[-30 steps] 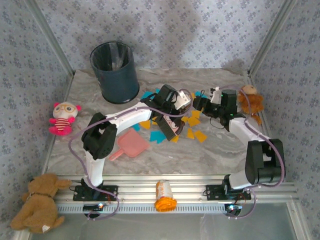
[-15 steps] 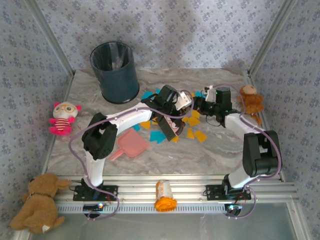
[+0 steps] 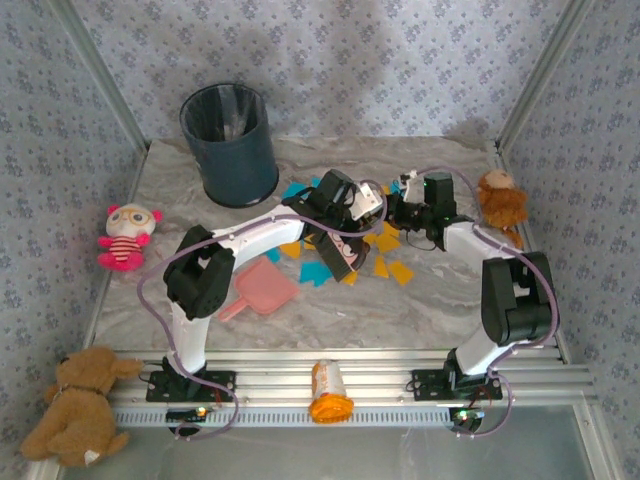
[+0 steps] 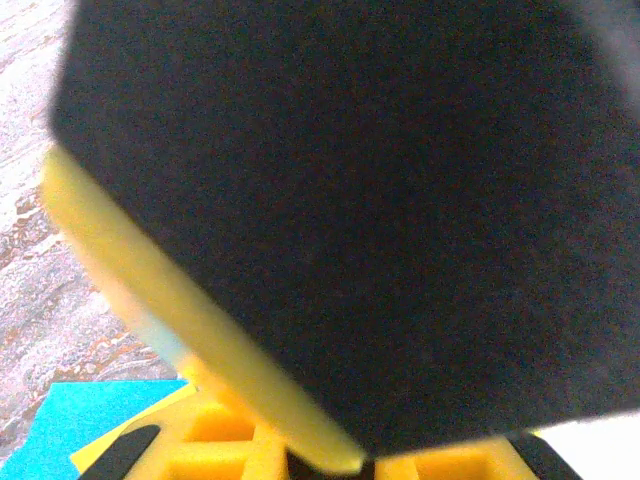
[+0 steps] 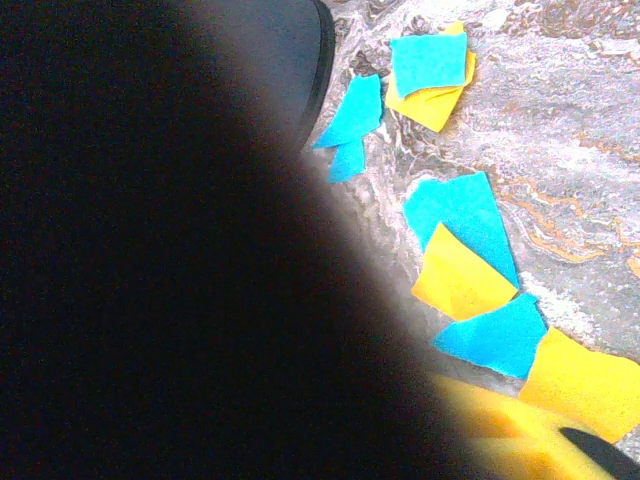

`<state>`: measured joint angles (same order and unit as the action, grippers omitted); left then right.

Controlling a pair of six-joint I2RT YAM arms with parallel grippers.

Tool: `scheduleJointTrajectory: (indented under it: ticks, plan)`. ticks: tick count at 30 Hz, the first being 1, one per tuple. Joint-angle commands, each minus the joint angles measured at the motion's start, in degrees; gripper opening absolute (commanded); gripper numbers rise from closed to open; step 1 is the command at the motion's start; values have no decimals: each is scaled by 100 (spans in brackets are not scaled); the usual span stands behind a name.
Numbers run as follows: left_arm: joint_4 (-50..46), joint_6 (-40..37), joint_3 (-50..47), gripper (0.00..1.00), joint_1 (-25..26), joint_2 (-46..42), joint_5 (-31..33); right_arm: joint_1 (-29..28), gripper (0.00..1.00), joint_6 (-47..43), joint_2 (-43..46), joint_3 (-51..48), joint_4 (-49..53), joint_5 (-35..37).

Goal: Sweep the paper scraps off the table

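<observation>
Orange-yellow and turquoise paper scraps point(image 3: 400, 272) lie scattered mid-table point(image 3: 450, 300) around both grippers, and several show up close point(image 5: 465, 215). My left gripper point(image 3: 340, 262) points down among them, shut on a black foam block with a yellow edge point(image 4: 380, 200); its yellow fingers point(image 4: 220, 440) show below the block. My right gripper point(image 3: 398, 210) sits low just right of the left wrist. A dark blurred shape point(image 5: 150, 250) hides its jaws, leaving one yellow finger point(image 5: 520, 440) in view.
A pink dustpan point(image 3: 265, 290) lies left of the scraps. A dark bin point(image 3: 230, 145) stands at the back left. A brown plush point(image 3: 500, 200) sits behind the right arm, a pink doll point(image 3: 125, 237) at the left edge. An orange bottle point(image 3: 330, 392) and a brown bear point(image 3: 80, 405) lie near the front rail.
The right gripper has moved left and back toward the left wrist, its arm folding in. The left arm and the block have stayed put.
</observation>
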<state>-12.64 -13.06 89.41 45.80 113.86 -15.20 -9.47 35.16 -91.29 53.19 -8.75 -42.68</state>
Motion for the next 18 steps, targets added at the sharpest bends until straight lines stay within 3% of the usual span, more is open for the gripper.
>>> scheduleJointTrajectory:
  ticks: [1, 6, 12, 18]
  plan:
    - [254, -138, 49, 19, 53, -317, -146, -83, 37, 17, -79, 122, 51, 0]
    - [203, -179, 17, 25, 60, -338, -234, -71, 23, 213, 13, 18, -181, 199]
    - [423, -303, -395, 53, 72, -708, -222, 75, 10, 597, 196, -175, -563, 539]
    - [-70, -725, -903, 56, 65, -1385, 62, 321, 6, 785, 563, -327, -540, 832]
